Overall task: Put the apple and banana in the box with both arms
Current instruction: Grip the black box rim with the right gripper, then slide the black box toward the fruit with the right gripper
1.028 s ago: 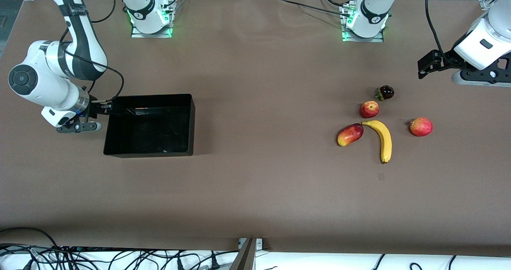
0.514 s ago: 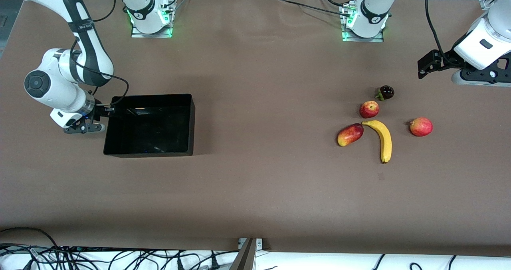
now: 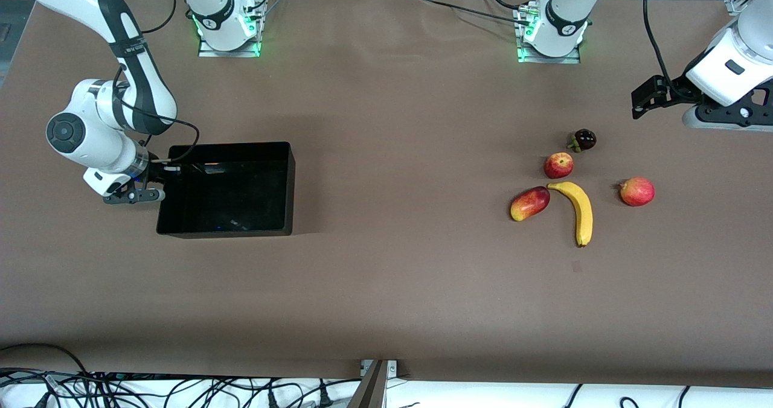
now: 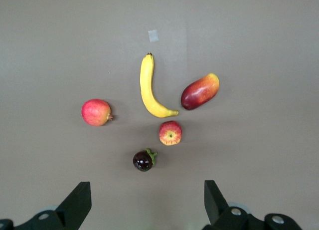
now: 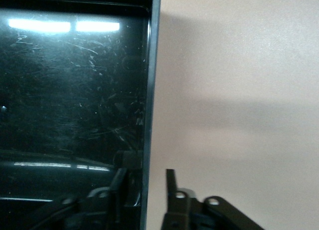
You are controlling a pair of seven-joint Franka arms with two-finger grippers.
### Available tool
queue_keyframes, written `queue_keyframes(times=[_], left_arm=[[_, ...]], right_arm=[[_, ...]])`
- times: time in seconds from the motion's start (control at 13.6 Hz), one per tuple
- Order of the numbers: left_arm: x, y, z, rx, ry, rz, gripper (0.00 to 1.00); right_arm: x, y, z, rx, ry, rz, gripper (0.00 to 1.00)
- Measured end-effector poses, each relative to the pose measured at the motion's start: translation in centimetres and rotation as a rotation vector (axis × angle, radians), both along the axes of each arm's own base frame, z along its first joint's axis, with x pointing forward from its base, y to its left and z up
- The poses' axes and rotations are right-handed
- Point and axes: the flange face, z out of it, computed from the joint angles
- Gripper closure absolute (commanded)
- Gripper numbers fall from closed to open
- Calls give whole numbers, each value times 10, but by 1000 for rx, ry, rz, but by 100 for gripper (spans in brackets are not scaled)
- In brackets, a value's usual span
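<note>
Two grippers: our right gripper (image 5: 147, 190) straddles the box (image 3: 181, 230) wall at the right arm's end, not visibly clamped; our left gripper (image 4: 144, 202) hangs spread over the tabletop (image 3: 386, 275) above the apple (image 3: 558, 165), which sits just beside the banana (image 3: 581, 210).

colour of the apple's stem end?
Pale yellow patch on the red apple; clearest in the left wrist view.
</note>
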Motion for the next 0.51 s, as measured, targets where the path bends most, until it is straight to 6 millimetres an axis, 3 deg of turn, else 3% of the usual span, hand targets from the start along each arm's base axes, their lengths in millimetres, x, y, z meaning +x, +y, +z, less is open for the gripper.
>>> queue_keyframes(times=[0.29,0.51], left_arm=[[0,5,-10,4,46,11,0],[0,7,-11,4,52,15,0]], right_arm=[[9,5,11,2,-27,11,100],[26,37,37,33,-15,48,100]])
